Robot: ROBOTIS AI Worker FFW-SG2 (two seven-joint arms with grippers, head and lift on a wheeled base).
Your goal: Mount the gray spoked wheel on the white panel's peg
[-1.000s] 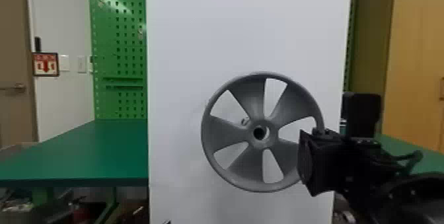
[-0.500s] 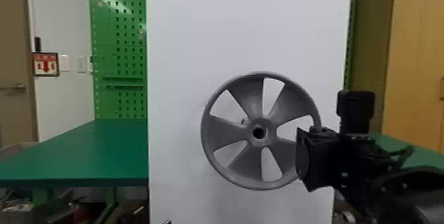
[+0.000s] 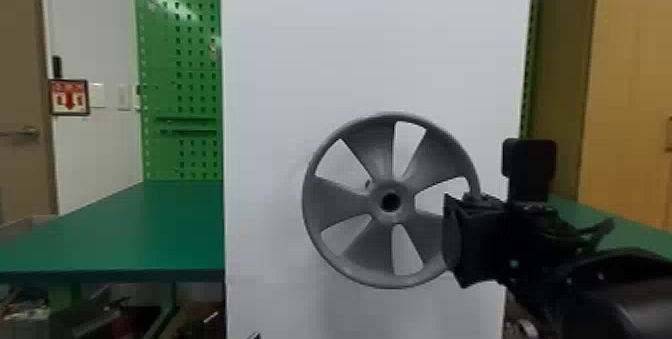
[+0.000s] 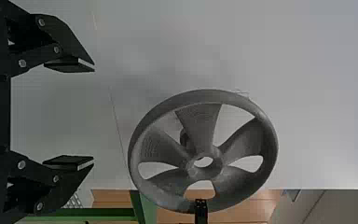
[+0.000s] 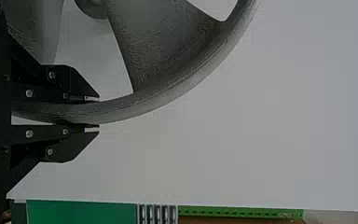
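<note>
- Gray spoked wheel (image 3: pixel 337 203): upright before the white panel (image 3: pixel 375 38), its rim (image 5: pixel 168 97) pinched by the jaws of the right gripper (image 5: pixel 98 113).
- Left gripper (image 4: pixel 93 114): jaws spread, apart from the wheel.
- Probable peg (image 4: pixel 184 140): behind the spokes; in the head view, up and left of the hub (image 3: pixel 407 205). Alignment of the bore with it should precede any push.
- Seating: best gentle and square to the panel, as a one-sided grip may allow tilt.

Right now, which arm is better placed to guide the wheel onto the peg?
The right, I'd judge: the right gripper is closed on the rim of the gray spoked wheel, in front of the white panel. The left gripper is open and empty.
</note>
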